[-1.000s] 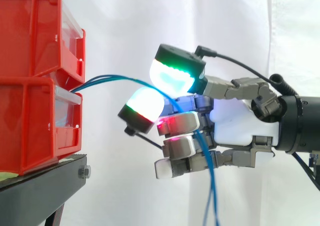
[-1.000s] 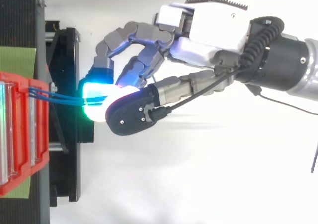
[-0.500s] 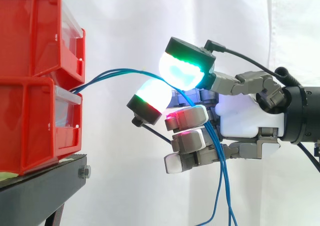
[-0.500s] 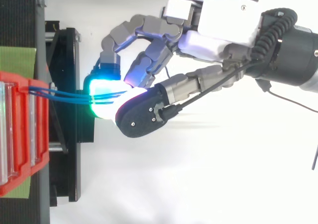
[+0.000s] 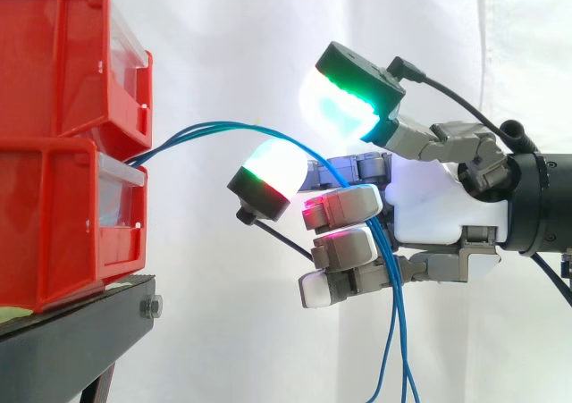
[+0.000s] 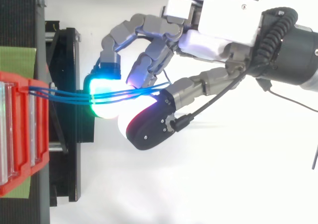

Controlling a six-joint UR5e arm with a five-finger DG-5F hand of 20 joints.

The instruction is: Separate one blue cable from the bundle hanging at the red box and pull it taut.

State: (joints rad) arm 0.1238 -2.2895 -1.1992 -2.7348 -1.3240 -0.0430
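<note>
Since the blue cables [image 5: 214, 131] all leave the red box [image 5: 63, 215] at left together and drape over one white pad [image 5: 273, 172], the robot hand [image 5: 438, 215] has nothing singled out. Its fingers [image 5: 344, 208] are curled loosely round the whole bundle, with the thumb pad [image 5: 340, 108] clear above. Prob. the best approach: slip a fingertip betw. strands where they spread a little near the box, pinch just one w/ the thumb, then draw right steadily — no jerk.
</note>
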